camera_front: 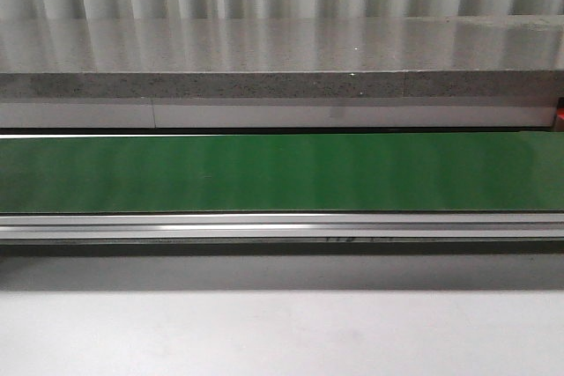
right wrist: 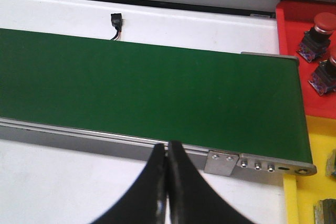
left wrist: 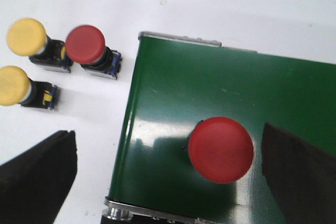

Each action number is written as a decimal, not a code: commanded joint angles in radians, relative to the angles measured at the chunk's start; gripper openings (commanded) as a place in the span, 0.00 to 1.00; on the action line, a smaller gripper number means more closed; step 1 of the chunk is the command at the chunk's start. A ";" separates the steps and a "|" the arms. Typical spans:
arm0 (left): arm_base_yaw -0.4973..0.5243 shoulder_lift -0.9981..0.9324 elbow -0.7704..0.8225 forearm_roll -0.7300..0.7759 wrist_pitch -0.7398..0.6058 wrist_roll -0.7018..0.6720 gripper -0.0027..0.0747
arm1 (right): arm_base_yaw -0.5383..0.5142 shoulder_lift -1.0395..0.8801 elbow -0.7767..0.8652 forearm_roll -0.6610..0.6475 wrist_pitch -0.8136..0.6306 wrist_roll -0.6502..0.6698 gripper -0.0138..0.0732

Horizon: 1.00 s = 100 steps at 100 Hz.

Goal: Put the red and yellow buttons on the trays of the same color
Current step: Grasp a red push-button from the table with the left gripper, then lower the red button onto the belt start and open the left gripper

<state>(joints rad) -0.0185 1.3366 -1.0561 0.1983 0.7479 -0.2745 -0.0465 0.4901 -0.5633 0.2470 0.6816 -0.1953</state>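
Observation:
In the left wrist view a red button (left wrist: 221, 150) stands on the end of the green conveyor belt (left wrist: 210, 93). My left gripper (left wrist: 170, 174) is open, its fingers (left wrist: 37, 174) wide apart on either side of that button without touching it. Beside the belt on the white table stand another red button (left wrist: 86, 45) and two yellow buttons (left wrist: 27, 38) (left wrist: 14, 85). In the right wrist view my right gripper (right wrist: 168, 153) is shut with nothing in it, over the belt's near rail. A red tray (right wrist: 299, 19) holds two red buttons (right wrist: 321, 24). A yellow tray (right wrist: 315, 192) adjoins it.
The front view shows only the bare green belt (camera_front: 282, 172), its metal rail (camera_front: 282, 226) and a grey stone counter (camera_front: 282, 68) behind. A small black connector (right wrist: 116, 22) with wires lies on the white table past the belt. Dark blocks (right wrist: 332, 163) sit in the yellow tray.

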 commanded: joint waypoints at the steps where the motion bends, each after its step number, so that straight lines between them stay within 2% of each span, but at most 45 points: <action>1: -0.008 -0.074 -0.031 0.047 -0.036 0.001 0.91 | 0.003 0.000 -0.025 0.003 -0.061 -0.007 0.08; 16: 0.022 -0.096 -0.031 0.105 -0.036 -0.058 0.91 | 0.003 0.000 -0.025 0.003 -0.061 -0.007 0.08; 42: 0.213 -0.031 -0.027 0.050 -0.046 -0.069 0.91 | 0.003 0.000 -0.025 0.003 -0.061 -0.007 0.08; 63: 0.322 0.079 -0.022 0.032 -0.070 -0.069 0.91 | 0.003 0.000 -0.025 0.003 -0.061 -0.007 0.08; 84: 0.391 0.183 -0.031 0.030 -0.100 -0.069 0.91 | 0.003 0.000 -0.025 0.003 -0.061 -0.007 0.08; 100: 0.398 0.249 -0.075 0.026 -0.112 -0.069 0.91 | 0.003 0.000 -0.025 0.003 -0.061 -0.007 0.08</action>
<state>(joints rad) 0.3744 1.5918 -1.0793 0.2272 0.6858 -0.3338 -0.0465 0.4901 -0.5633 0.2470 0.6816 -0.1953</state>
